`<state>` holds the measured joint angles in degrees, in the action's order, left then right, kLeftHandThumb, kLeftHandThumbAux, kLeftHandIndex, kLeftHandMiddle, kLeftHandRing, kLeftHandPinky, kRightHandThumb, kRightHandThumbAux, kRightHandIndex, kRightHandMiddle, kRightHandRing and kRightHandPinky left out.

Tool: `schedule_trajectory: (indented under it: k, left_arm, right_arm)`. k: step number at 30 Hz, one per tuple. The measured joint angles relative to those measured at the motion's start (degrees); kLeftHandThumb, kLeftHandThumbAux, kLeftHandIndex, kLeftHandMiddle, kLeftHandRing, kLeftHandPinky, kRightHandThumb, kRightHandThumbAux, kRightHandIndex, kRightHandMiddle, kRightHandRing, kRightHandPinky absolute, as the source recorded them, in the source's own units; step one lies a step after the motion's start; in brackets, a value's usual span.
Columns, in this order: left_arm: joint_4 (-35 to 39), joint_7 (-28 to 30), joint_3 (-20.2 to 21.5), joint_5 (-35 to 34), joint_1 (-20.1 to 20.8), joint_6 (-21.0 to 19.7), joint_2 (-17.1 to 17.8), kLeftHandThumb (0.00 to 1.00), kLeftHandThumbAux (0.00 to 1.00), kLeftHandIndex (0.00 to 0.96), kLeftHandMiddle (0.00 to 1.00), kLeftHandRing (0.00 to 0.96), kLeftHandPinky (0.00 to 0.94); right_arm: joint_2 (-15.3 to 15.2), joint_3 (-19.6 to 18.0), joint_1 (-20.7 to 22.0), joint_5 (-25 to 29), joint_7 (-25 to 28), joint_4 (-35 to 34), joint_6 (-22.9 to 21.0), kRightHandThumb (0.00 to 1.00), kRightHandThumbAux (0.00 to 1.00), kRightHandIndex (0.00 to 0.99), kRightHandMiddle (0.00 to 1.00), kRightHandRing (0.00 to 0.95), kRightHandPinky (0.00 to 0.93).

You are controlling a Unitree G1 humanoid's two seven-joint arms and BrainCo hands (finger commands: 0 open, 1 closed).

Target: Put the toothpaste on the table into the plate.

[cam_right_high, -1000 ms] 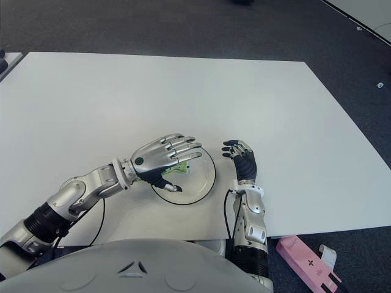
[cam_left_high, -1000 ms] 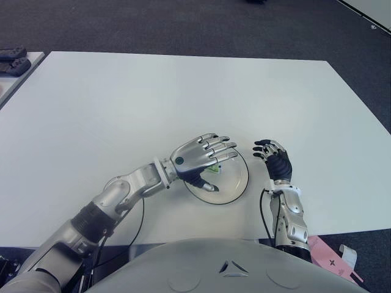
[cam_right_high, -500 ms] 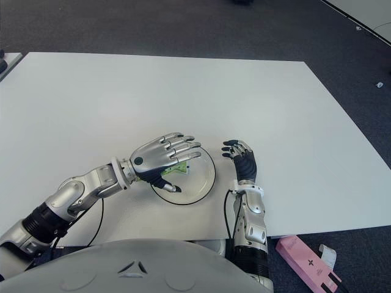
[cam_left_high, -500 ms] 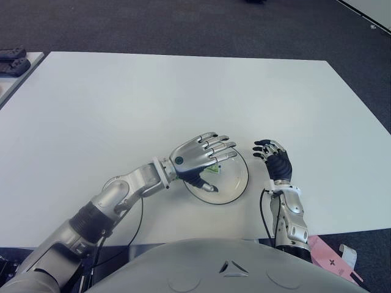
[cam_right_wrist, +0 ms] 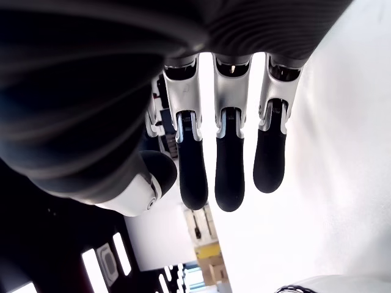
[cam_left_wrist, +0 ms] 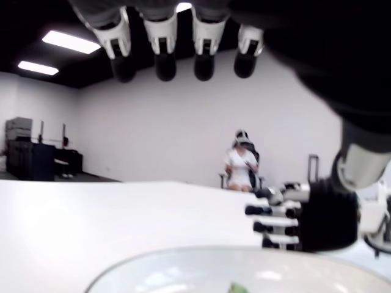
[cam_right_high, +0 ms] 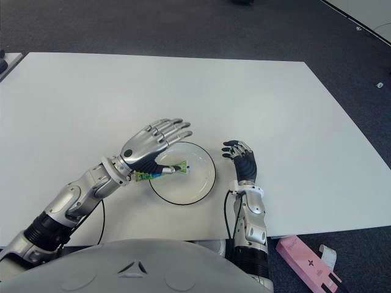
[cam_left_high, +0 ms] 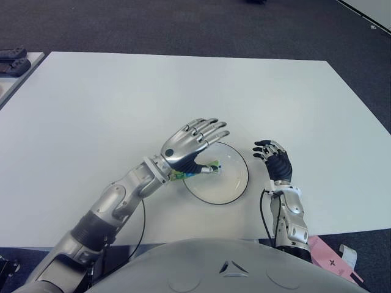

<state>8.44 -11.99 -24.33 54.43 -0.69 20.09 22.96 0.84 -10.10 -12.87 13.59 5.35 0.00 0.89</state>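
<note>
Toothpaste tube (cam_left_high: 197,170) lying across the near-left rim of the white plate (cam_left_high: 235,183), its far end inside and its near end poking out over the table (cam_left_high: 110,104), apparently just let go. Left hand (cam_left_high: 186,144) hovering above it with fingers spread and holding nothing, leaving plenty of bare table to the left for pulling away. Right hand (cam_left_high: 275,160) idling just right of the plate, fingers loosely extended.

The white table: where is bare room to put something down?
The white table is bare beyond the round white plate and along its left side. Near the front edge it is crowded: left robot hand, green toothpaste tube, right robot hand.
</note>
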Motion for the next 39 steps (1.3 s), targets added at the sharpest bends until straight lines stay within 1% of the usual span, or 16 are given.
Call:
schedule_trajectory:
  k: [1,4,6,11,15,19,21,24,25,27,31,32,34,35,38,39]
  left_arm:
    - [-0.9,-1.4,0.9,-1.5,-0.5,0.2,-0.8,0.246,0.585,0.000,0.000,0.000,0.055]
    - [-3.9,-5.4,3.4,-5.8,-1.4,1.8,-2.2,0.249,0.657,0.000,0.002,0.012,0.117]
    - [-5.5,-8.1,5.2,-7.8,-2.0,2.4,-2.9,0.250,0.683,0.000,0.004,0.022,0.138]
    - [-6.9,-12.5,8.2,-10.9,-3.4,1.9,-5.9,0.274,0.758,0.016,0.060,0.091,0.200]
    - [-6.7,-14.4,10.5,-14.6,-5.4,0.4,-9.8,0.296,0.801,0.045,0.091,0.120,0.196]
    - [-6.4,-16.2,12.4,-16.9,-7.5,-0.8,-13.3,0.342,0.846,0.072,0.115,0.142,0.200]
    - [-6.3,-17.2,13.3,-17.9,-8.1,-1.4,-14.9,0.344,0.861,0.083,0.124,0.147,0.192]
    - [-6.3,-19.3,14.9,-19.6,-9.0,-1.4,-17.3,0.312,0.887,0.125,0.153,0.165,0.189]
    - [-6.5,-20.4,15.4,-20.3,-9.2,-1.2,-18.2,0.306,0.890,0.133,0.157,0.168,0.191]
    - [-8.2,-23.1,17.2,-22.0,-9.2,0.3,-19.9,0.293,0.902,0.200,0.179,0.181,0.202]
    - [-13.7,-27.9,20.5,-24.8,-8.5,3.8,-21.4,0.292,0.909,0.252,0.203,0.192,0.212]
    - [-14.8,-28.6,21.1,-25.4,-8.4,4.3,-21.7,0.437,0.842,0.309,0.219,0.203,0.224]
    - [-15.9,-29.5,22.0,-26.6,-8.2,4.5,-22.7,0.564,0.784,0.360,0.243,0.219,0.240]
    - [-16.0,-29.6,22.5,-27.4,-8.2,4.5,-23.1,0.613,0.762,0.379,0.255,0.227,0.248]
    - [-15.9,-29.6,23.7,-30.1,-8.2,4.4,-24.9,0.672,0.736,0.404,0.283,0.248,0.263]
    - [-15.8,-29.6,23.9,-30.8,-8.3,4.3,-25.4,0.677,0.733,0.406,0.287,0.250,0.265]
  right_arm:
    - [0.0,0.0,0.0,0.0,0.1,0.1,0.1,0.712,0.731,0.423,0.446,0.464,0.475]
    - [0.0,0.0,0.0,0.0,0.3,0.4,0.4,0.712,0.731,0.423,0.446,0.465,0.476]
    - [0.0,-0.1,0.0,0.0,0.3,0.5,0.5,0.712,0.731,0.423,0.446,0.465,0.475]
    - [0.0,-0.1,0.1,-0.1,0.3,1.1,0.9,0.712,0.731,0.423,0.445,0.463,0.473]
    - [0.0,-0.1,0.5,-0.1,0.3,1.7,1.0,0.712,0.731,0.423,0.447,0.465,0.476]
    - [0.0,0.0,0.5,0.0,0.6,1.8,1.2,0.711,0.731,0.423,0.451,0.469,0.483]
    - [0.0,-0.1,0.5,0.0,0.6,1.8,1.3,0.711,0.730,0.423,0.454,0.472,0.484]
    - [0.0,-0.1,0.5,0.0,0.6,1.8,1.3,0.711,0.730,0.424,0.457,0.474,0.481]
    - [0.0,-0.1,0.5,0.0,0.6,1.8,1.3,0.711,0.730,0.424,0.458,0.474,0.480]
    - [0.1,-0.1,0.5,0.0,0.6,1.8,1.3,0.711,0.730,0.424,0.459,0.474,0.480]
    - [0.2,0.0,0.5,0.0,0.3,1.6,1.3,0.711,0.730,0.424,0.459,0.474,0.480]
    - [0.2,0.0,0.5,0.0,0.3,1.6,1.3,0.711,0.731,0.423,0.458,0.472,0.476]
    - [0.2,0.0,0.5,0.0,0.0,1.6,1.3,0.711,0.731,0.423,0.457,0.470,0.474]
    - [0.2,0.0,0.5,0.0,-0.1,1.5,1.3,0.711,0.731,0.423,0.456,0.469,0.473]
    - [0.2,0.0,0.5,0.0,-0.5,1.3,1.2,0.711,0.730,0.424,0.455,0.468,0.473]
    - [0.2,0.0,0.5,0.0,-0.6,1.2,1.1,0.711,0.730,0.424,0.455,0.468,0.473]
